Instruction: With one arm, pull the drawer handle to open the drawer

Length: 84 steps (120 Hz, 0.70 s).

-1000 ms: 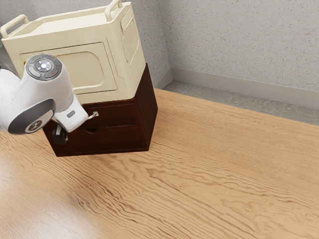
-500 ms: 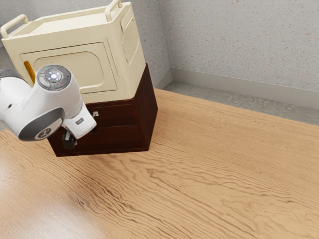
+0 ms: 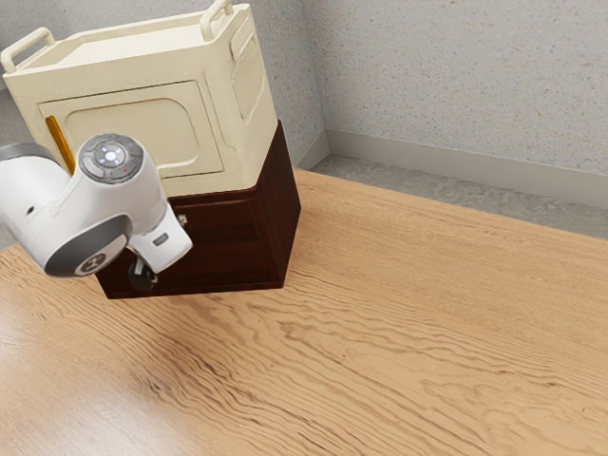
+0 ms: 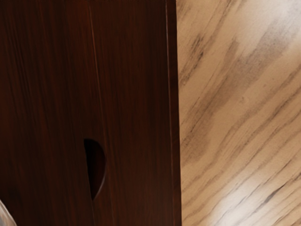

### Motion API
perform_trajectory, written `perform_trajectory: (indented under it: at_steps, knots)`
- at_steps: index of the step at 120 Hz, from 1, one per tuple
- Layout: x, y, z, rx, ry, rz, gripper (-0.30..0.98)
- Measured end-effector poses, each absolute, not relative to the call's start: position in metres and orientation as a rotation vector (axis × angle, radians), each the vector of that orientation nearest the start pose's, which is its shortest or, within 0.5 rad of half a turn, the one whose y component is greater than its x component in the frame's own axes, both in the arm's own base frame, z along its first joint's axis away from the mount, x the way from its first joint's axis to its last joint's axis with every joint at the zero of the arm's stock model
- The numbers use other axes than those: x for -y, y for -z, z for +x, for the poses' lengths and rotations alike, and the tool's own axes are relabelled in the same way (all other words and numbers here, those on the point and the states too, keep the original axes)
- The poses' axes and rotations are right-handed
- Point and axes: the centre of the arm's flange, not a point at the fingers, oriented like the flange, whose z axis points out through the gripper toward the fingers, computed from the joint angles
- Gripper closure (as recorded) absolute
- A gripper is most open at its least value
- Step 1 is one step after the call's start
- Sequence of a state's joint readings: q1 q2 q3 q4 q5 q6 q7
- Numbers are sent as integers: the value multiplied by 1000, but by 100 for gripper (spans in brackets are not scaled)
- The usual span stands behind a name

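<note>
In the exterior view my gripper (image 3: 142,275) is low before the lower front of the dark brown cabinet (image 3: 223,261), at its left part. A small metal handle (image 3: 182,220) on the upper drawer's front is partly covered by the white hand. The wrist view looks onto the brown drawer fronts (image 4: 136,103), with a dark half-round cutout (image 4: 95,169) at the seam between them. A pale curved edge, perhaps the handle, enters that view's lower left corner. Both drawer fronts look flush with the cabinet. Whether the gripper touches the cabinet is unclear.
A cream box (image 3: 133,114) with raised handles rests on top of the cabinet, an orange strip (image 3: 59,142) on its front. The wooden table (image 3: 380,342) extends in front and to the exterior view's right. A speckled wall (image 3: 456,76) stands behind.
My arm and hand have shifted toward the exterior view's right and downward, now covering the drawer cutout and part of the handle. The orange strip has come into sight. The drawers have not visibly moved.
</note>
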<state>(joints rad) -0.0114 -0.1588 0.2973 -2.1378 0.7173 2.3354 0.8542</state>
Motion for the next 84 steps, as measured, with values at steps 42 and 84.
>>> perform_trajectory:
  at_steps: [42,84]
  knots:
    - [-162,-512,482,-1206,89,-2253,0]
    - [-150,-516,447,-1236,169,-2275,1]
